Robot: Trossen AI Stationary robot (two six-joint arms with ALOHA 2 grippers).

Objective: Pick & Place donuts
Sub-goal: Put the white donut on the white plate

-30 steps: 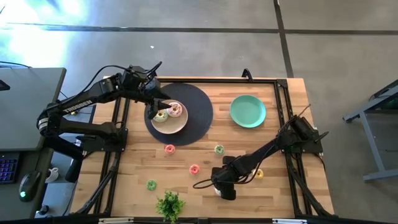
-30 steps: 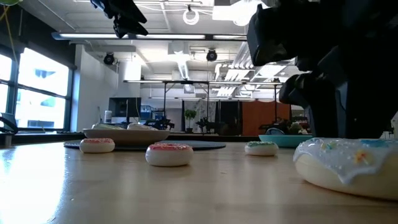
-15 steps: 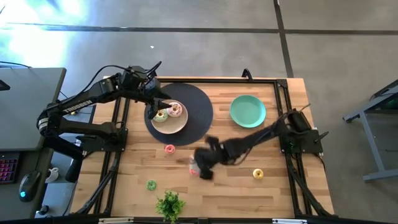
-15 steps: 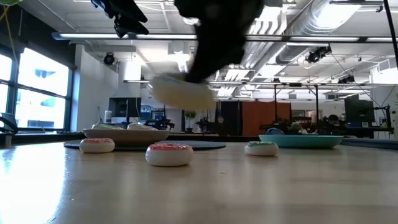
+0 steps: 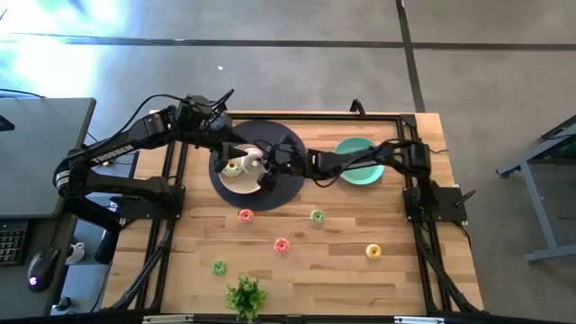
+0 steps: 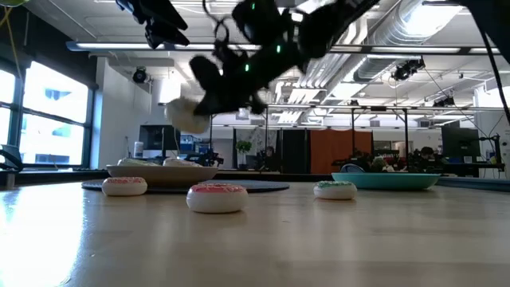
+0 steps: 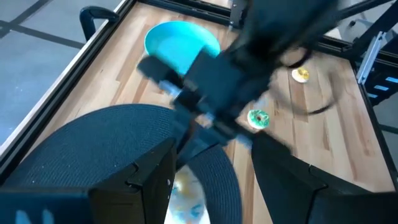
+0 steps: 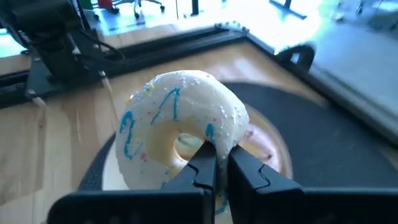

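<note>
White-iced donut [image 8: 180, 134] is clamped by its rim in the right pincer [image 8: 216, 167], held in the air above the beige plate [image 5: 236, 183] on the dark round mat [image 5: 290, 176]. The left pincer [image 5: 227, 155] hangs just beside that plate; its fingers are partly apart. Risks: thin rim grip may let the ring slip, an off-centre release could land it on donuts already plated, and the arms are close enough to collide.

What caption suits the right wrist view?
Right gripper carries a white-iced donut above the beige plate.
</note>
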